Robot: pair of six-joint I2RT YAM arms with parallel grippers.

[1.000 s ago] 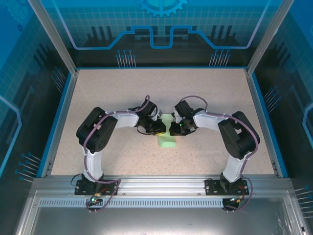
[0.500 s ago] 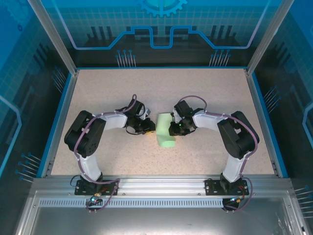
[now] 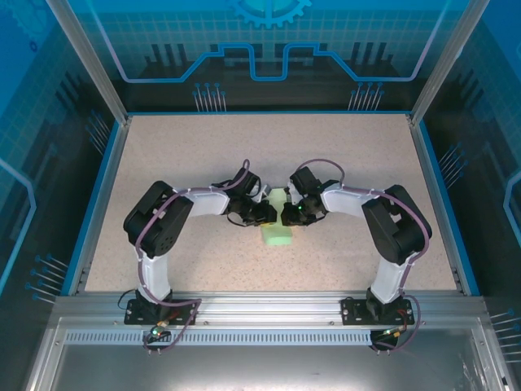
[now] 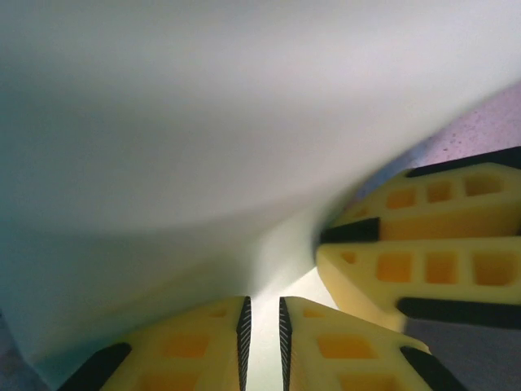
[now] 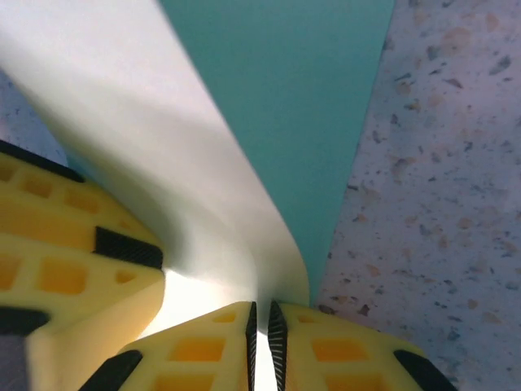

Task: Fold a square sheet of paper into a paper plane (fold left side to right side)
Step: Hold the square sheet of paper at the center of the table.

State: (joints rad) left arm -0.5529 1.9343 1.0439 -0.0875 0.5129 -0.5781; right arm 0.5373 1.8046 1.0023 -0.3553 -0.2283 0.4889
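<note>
top external: left gripper (image 3: 268,214) and right gripper (image 3: 287,214) are at the square sheet of paper (image 3: 278,235), hiding its middle.

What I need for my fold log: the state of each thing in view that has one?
square sheet of paper: bent over in a loose curl, not pressed flat, not pinched.
left gripper: jaws part open at the paper.
right gripper: jaws part open at the paper, close beside the left one.
</note>
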